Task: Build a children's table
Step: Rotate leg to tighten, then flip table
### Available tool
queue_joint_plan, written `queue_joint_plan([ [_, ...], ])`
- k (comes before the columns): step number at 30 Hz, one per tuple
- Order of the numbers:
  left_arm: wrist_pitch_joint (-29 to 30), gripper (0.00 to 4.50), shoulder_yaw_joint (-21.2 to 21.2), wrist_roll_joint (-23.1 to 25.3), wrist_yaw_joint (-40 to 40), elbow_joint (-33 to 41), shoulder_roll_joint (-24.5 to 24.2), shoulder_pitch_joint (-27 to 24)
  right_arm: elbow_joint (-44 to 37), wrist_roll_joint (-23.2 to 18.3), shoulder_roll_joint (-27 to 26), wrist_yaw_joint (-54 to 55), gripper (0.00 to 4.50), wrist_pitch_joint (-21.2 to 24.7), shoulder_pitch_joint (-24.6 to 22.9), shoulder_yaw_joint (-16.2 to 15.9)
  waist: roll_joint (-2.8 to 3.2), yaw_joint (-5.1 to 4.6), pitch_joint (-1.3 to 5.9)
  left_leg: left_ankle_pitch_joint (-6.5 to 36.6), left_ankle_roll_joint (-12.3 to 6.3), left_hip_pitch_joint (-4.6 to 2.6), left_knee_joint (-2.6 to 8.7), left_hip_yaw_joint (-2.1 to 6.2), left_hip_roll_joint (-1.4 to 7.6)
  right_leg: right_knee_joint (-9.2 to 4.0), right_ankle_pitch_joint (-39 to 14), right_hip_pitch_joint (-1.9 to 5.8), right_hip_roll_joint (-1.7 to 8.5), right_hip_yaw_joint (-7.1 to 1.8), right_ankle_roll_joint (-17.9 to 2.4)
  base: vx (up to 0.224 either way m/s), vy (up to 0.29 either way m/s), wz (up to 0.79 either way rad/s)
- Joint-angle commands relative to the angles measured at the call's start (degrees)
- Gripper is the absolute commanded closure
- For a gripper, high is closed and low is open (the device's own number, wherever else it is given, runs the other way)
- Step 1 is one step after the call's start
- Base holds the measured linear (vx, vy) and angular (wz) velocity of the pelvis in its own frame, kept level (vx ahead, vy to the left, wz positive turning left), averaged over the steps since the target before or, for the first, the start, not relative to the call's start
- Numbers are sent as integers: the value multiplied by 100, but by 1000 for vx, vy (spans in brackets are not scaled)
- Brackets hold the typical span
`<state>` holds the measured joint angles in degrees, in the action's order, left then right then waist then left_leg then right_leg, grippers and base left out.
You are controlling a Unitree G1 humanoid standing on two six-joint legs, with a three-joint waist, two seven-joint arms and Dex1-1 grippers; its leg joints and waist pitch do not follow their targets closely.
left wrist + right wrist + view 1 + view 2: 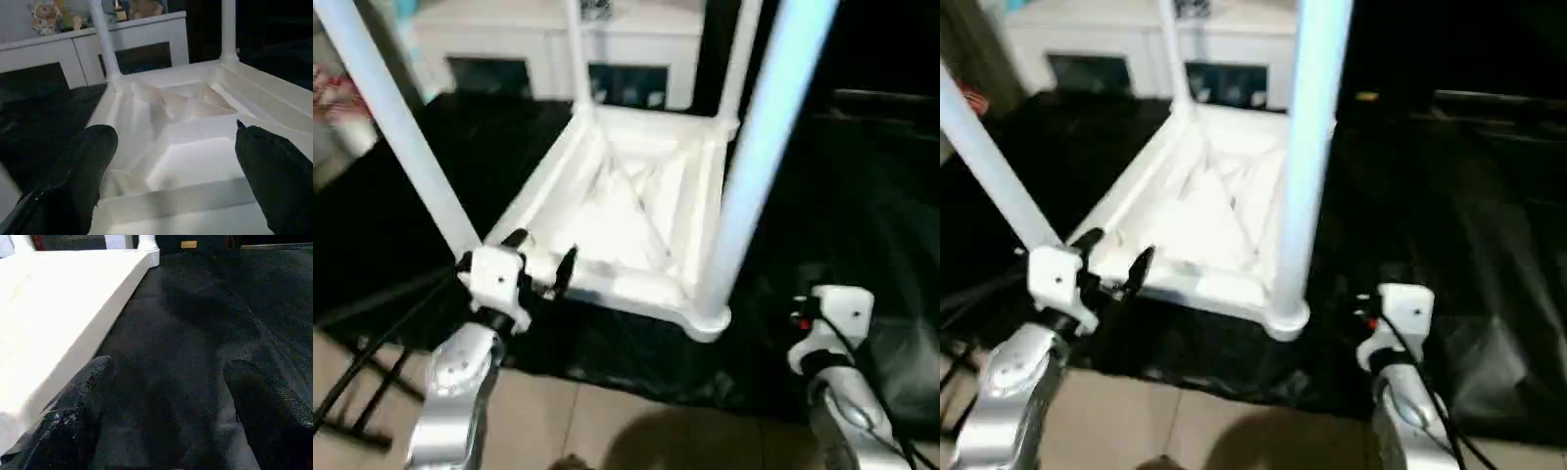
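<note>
The white children's table lies upside down on a black cloth, its ribbed underside (626,206) facing up. Its legs stand upright in the corner sockets: one at the near left (401,137), one at the near right (754,166), two at the far corners (576,49). My left gripper (540,257) is open just above the near edge of the top, beside the near-left leg, with nothing between its fingers (93,152). My right gripper (171,372) is open over the black cloth, to the right of the table's near-right corner, and holds nothing.
A white cabinet with glass doors (558,49) stands behind the table, with plush toys (44,19) on top. The black cloth (862,196) spreads far to the right. Tan floor tiles (607,421) lie in front, and black cables and a stand (362,382) sit at the near left.
</note>
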<state>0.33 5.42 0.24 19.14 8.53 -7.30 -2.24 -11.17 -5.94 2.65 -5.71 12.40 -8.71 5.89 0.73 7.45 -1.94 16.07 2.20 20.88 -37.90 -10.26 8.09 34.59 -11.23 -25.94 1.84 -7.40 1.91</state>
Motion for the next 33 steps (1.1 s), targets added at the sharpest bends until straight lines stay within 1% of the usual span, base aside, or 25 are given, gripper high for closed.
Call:
queue_joint_plan([
  [1, -258, 0, -6, 167, -273, 308, 128, -394, 13, 13, 244, -19, 57, -99, 5, 241, 188, -170, 289, 981, 658, -227, 1087, 776, 929, 207, -165, 117, 47, 702, -404, -10, 143, -12],
  [2, -232, 0, 22, 103, -281, 397, 150, -474, 15, 2, 273, -28, 57, -90, -2, 264, 129, -274, 221, 81, 347, -220, 1055, 699, 1096, 162, 53, 105, 176, 811, -579, 17, 78, 4],
  [3, -181, 0, 75, -19, -296, 570, 193, -630, 19, -19, 329, -45, 57, -74, -15, 310, 120, -302, 254, -240, 61, -239, 1007, 738, 1131, 167, 22, 181, 264, 846, -616, 17, 78, 4],
  [4, -70, 0, 220, -237, -375, 932, 303, -991, -31, -103, 490, -166, 57, -52, -78, 422, 8, -355, 279, -926, -565, -198, 811, 689, 1056, 103, 187, 279, 416, 819, -752, 0, 0, 0],
  [5, -69, 0, 240, -247, -395, 970, 320, -1041, -39, -115, 517, -192, 57, -57, -91, 439, -121, -294, 267, -882, -919, 33, 573, 351, 618, -184, 617, 472, 598, 735, -1169, 0, 0, 0],
  [6, -68, 0, 277, -265, -434, 1039, 351, -1133, -54, -137, 568, -240, 29, -66, -114, 469, -158, -238, 258, -551, -885, 105, 520, 216, 410, -296, 546, 528, 708, 676, -1328, 0, 0, 0],
  [7, -252, 0, 294, -211, -470, 1118, 393, -1338, -30, -249, 663, -360, 22, -78, -126, 597, -278, -198, 228, -96, -773, 131, 539, 168, 343, -398, 132, 573, 805, 618, -1270, -56, -22, 2],
  [8, -369, 0, 298, -202, -488, 1203, 443, -1528, 30, -356, 761, -476, 22, -101, -122, 728, -366, -108, 196, 564, -563, 85, 645, 241, 435, -461, -1097, 607, 853, 590, -988, -51, -47, 3],
  [10, -357, 0, 394, -167, -703, 1405, 570, -1854, 174, -590, 1062, -909, 8, -96, -68, 889, -332, -118, 145, 1061, -441, -10, 765, 265, 516, -506, -1959, 540, 732, 655, -838, -26, -24, 2],
  [11, -352, 0, 403, -149, -809, 1460, 613, -1931, 225, -660, 1160, -1052, 8, -111, -57, 906, -287, -104, 110, 1198, -363, -30, 811, 278, 546, -541, -2077, 506, 679, 664, -769, 0, 0, 0],
  [12, -313, 0, 444, -139, -933, 1545, 689, -2033, 283, -787, 1313, -1335, 8, -116, -50, 907, -302, -105, 108, 1284, -328, -71, 809, 269, 552, -544, -2062, 481, 654, 670, -766, 0, 0, 0],
  [13, -347, 0, 474, -160, -1005, 1619, 760, -2125, 286, -912, 1504, -1709, 8, -105, -77, 858, -235, -91, 86, 1411, -294, -92, 818, 274, 554, -546, -2049, 477, 666, 657, -793, 0, 0, 0],
  [14, -372, 0, 505, -161, -1055, 1673, 804, -2191, 256, -997, 1665, -2025, 8, -114, -114, 793, -287, -95, 13, 1753, -236, -69, 877, 307, 578, -565, -2380, 527, 687, 661, -785, 0, 0, 0],
  [15, -380, 0, 529, -118, -1124, 1712, 853, -2262, 150, -1179, 1855, -2473, 8, -69, -193, 708, -226, -67, 23, 1834, -201, -98, 859, 321, 581, -580, -2493, 523, 709, 658, -772, 0, 0, 0],
  [16, -375, 0, 562, -83, -1206, 1697, 899, -2296, -33, -1450, 1994, -2902, 8, 46, -296, 648, -266, -48, 30, 1809, -205, -143, 836, 303, 581, -611, -2508, 507, 712, 632, -738, 0, 0, 0],
  [18, -283, 0, 594, -125, -1222, 1677, 894, -2291, -382, -1839, 2144, -3309, 8, 358, -458, 601, -275, 8, 54, 1405, -311, -151, 821, 282, 580, -570, -1991, 516, 698, 598, -813, 0, 0, 0],
  [19, -230, 0, 606, -156, -1199, 1673, 871, -2277, -547, -1985, 2208, -3444, 8, 513, -528, 576, -265, 42, 56, 1109, -420, -99, 822, 309, 594, -516, -1569, 580, 701, 602, -854, 0, 0, 0],
  [20, -198, 0, 597, -150, -1186, 1642, 842, -2230, -671, -2092, 2292, -3587, 8, 611, -581, 555, -224, 57, 69, 960, -471, -70, 821, 316, 604, -491, -1322, 600, 704, 622, -881, 0, 0, 0],
  [21, -185, 0, 593, -150, -1189, 1608, 815, -2190, -758, -2185, 2365, -3709, 8, 679, -623, 543, -229, 70, 62, 970, -473, -61, 829, 324, 609, -483, -1342, 602, 711, 629, -882, 0, 0, 0],
  [22, -106, 0, 673, -201, -1199, 1461, 716, -2012, -975, -2397, 2522, -3925, 8, 847, -761, 488, -228, 95, 59, 998, -466, -87, 818, 313, 598, -496, -1418, 593, 710, 624, -863, 0, 0, 0],
  [25, 36, 0, 928, -325, -1116, 1042, 327, -1509, -1389, -2751, 2858, -4351, 8, 1187, -1016, 198, -139, 147, 64, 1057, -412, -125, 811, 334, 581, -501, -1468, 581, 691, 629, -841, 0, 0, 0],
  [27, 102, 0, 1058, -441, -1032, 773, 129, -1225, -1350, -2640, 2910, -4466, 8, 1120, -969, -24, -140, 129, 76, 1038, -375, -99, 820, 356, 564, -480, -1449, 603, 705, 647, -820, 0, 0, 0],
  [30, 146, 0, 1162, -559, -854, 461, -146, -915, -1121, -2330, 2716, -4343, 8, 927, -742, -228, -112, 89, 92, 1004, -236, -93, 829, 374, 575, -457, -1352, 597, 734, 658, -956, 0, 0, 0],
  [31, 192, 0, 1200, -649, -746, 265, -267, -741, -1053, -2254, 2637, -4328, 8, 900, -631, -318, -44, 74, 103, 1048, -169, -107, 824, 370, 567, -447, -1297, 575, 727, 658, -1010, 0, 0, 0],
  [33, 228, 0, 1226, -697, -655, 24, -395, -549, -1025, -2251, 2590, -4355, 8, 929, -525, -388, -61, 70, 112, 1111, -135, -130, 824, 360, 545, -451, -1337, 584, 730, 655, -1009, 0, 0, 0],
])
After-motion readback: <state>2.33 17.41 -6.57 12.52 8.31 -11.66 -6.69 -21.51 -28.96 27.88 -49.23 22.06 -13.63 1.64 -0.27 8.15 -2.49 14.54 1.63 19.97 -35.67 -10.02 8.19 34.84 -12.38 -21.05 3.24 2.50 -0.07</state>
